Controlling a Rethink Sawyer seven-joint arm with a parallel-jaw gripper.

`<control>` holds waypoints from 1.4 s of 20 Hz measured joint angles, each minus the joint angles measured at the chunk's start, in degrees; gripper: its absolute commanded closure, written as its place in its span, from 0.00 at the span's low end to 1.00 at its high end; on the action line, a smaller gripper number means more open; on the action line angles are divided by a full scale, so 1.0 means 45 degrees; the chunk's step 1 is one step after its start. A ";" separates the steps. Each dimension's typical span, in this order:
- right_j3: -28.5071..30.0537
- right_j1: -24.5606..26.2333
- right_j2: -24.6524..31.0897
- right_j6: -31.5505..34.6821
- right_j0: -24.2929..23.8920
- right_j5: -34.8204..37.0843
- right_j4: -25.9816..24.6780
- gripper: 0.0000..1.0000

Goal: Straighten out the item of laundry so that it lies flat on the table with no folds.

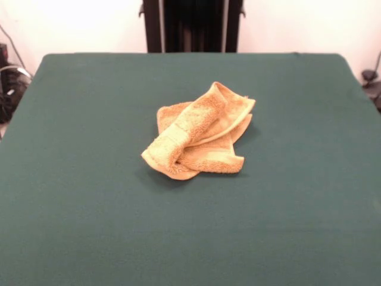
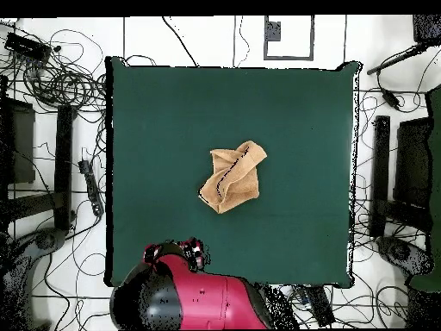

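The golden-orange towel (image 1: 199,134) lies crumpled near the middle of the dark green table (image 1: 83,214). One part is rolled over the rest in a diagonal ridge, with layers folded under it. In the overhead view the towel (image 2: 232,179) is a bunched lump on the table (image 2: 155,112). The red and black arm (image 2: 194,302) is drawn back at the table's bottom edge. Its gripper end (image 2: 181,252) shows only from above, well apart from the towel. The front view shows no gripper.
The black pedestal (image 1: 191,25) stands behind the table's far edge. Cables (image 2: 60,82) and black stands (image 2: 392,181) lie on the floor around the table in the overhead view.
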 measured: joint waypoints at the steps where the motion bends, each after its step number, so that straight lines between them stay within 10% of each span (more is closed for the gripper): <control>1: 0.0004 0.0097 -0.0011 0.0000 0.0005 -0.0102 -0.0003 0.00; 28: -0.0026 0.4900 -0.0324 0.0000 -0.0565 -0.3817 -0.0214 0.00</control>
